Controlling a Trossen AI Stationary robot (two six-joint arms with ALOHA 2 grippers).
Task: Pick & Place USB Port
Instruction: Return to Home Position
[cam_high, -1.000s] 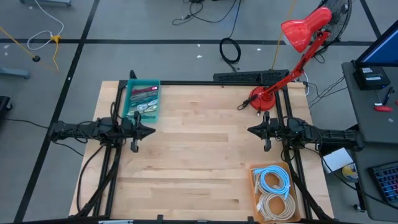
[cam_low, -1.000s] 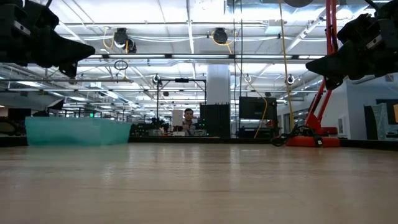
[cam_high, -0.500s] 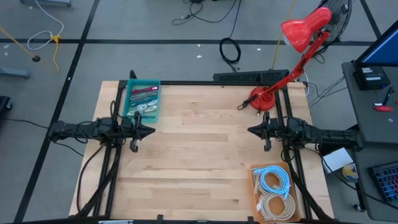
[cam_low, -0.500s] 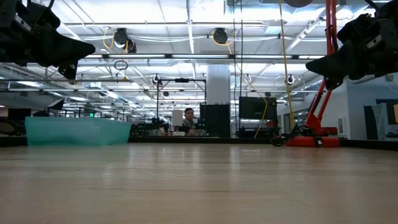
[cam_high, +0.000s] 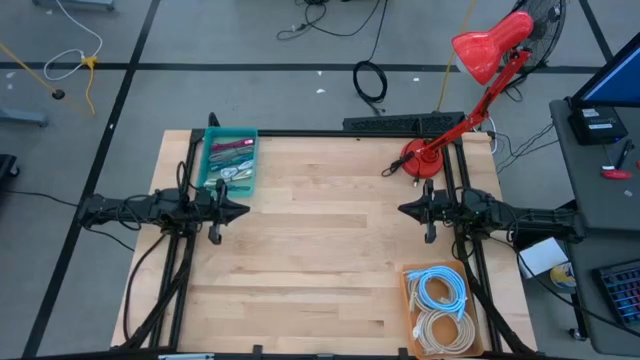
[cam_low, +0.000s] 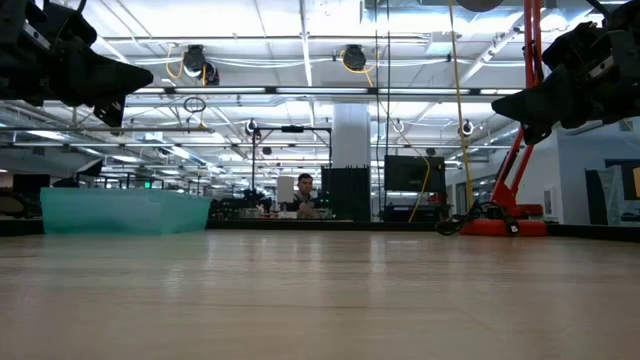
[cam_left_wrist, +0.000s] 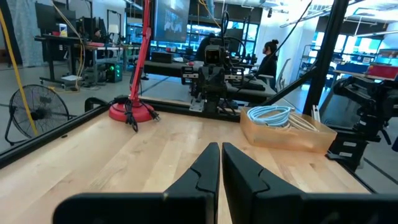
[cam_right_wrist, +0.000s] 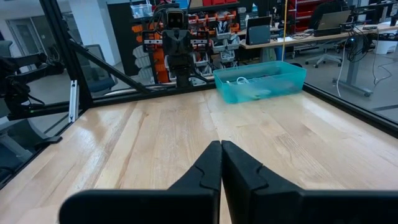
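A teal bin (cam_high: 230, 162) with small mixed parts stands at the table's far left; I cannot tell which of them is a USB port. My left gripper (cam_high: 243, 211) hovers level and shut above the table's left side, just near of the bin, pointing toward the right. My right gripper (cam_high: 401, 209) hovers level and shut above the right side, pointing toward the left. Both hold nothing. The left wrist view shows the left gripper (cam_left_wrist: 221, 155) shut over bare wood, and the right wrist view shows the right gripper (cam_right_wrist: 221, 149) shut, with the bin (cam_right_wrist: 260, 81) far ahead.
A red desk lamp's base (cam_high: 419, 160) stands at the far right, close behind my right arm. A tan tray (cam_high: 440, 310) with coiled blue and white cables sits at the near right. Bare wood (cam_high: 320, 230) lies between the two grippers. A person sits beyond the table (cam_low: 303, 196).
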